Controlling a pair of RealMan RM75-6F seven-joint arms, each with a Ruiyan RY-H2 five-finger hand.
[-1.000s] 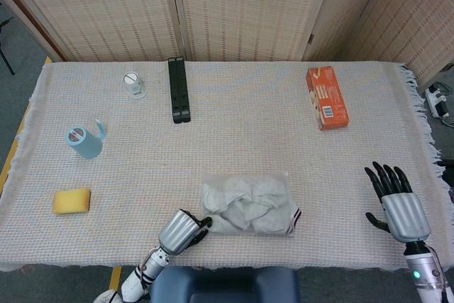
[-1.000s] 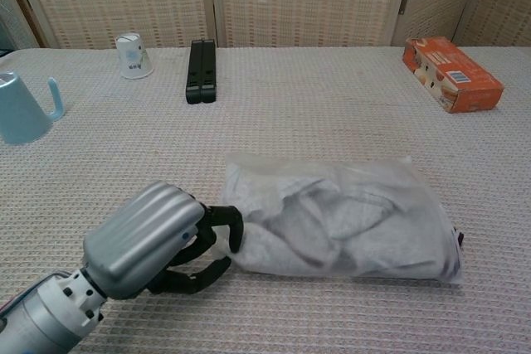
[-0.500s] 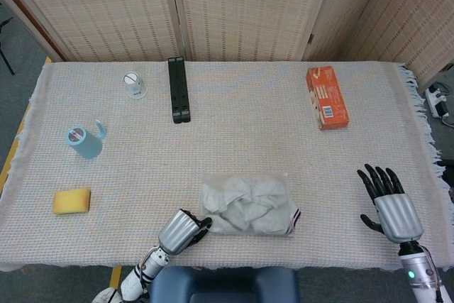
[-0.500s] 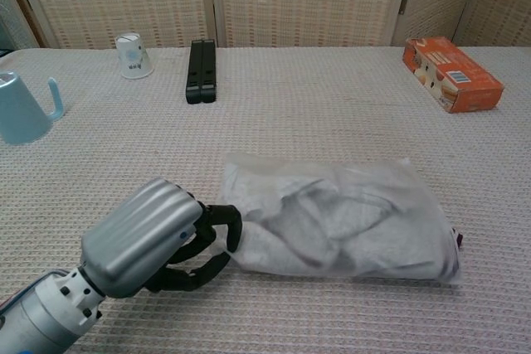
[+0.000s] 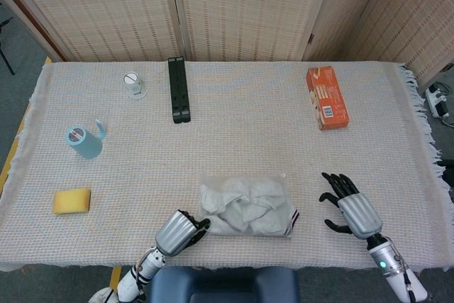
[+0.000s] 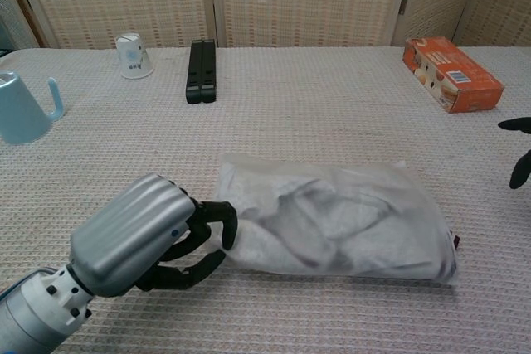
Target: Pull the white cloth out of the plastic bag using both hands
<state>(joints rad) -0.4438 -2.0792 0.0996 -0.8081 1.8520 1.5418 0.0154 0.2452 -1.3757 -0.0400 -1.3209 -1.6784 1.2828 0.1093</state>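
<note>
The left robot hand (image 6: pixel 145 234) grips the plastic bag's (image 6: pixel 332 217) near-left corner.

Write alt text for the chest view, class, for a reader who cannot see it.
A left robot hand pinches the near-left corner of a plastic bag holding a white cloth on a woven tablecloth. The right robot hand's fingertips show at the right edge.

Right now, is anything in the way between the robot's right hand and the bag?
Nothing visible. The right robot hand sits open to the right of the bag, with only bare tablecloth between them. The orange box lies farther back, out of the way. The left robot hand already grips the bag's other end.
</note>
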